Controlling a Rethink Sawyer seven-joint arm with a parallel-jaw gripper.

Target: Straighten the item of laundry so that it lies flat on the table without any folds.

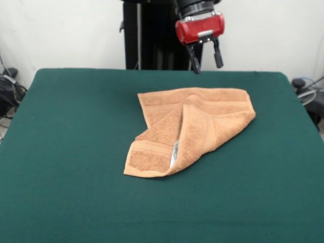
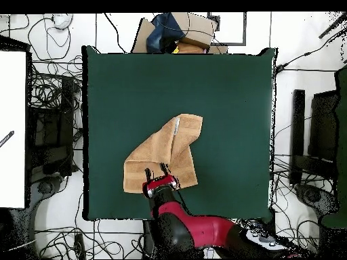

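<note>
A: So what can't you actually make out here?

B: Mostly the towel [image 1: 195, 129]. A flap is folded over its middle, so whatever's under that fold is covered. Down at the end farthest from the hand [image 1: 206, 56] a sliver of white label [image 1: 175, 151] peeks out, too small to read.

A: And the arm?

B: In the front view it's chopped off by the top edge right above the hand. From overhead the hand [image 2: 160, 170] hangs over the towel's [image 2: 166, 152] nearest edge and hides a bit of it. The table [image 1: 61, 152] runs off the bottom edge in the front view too.
</note>
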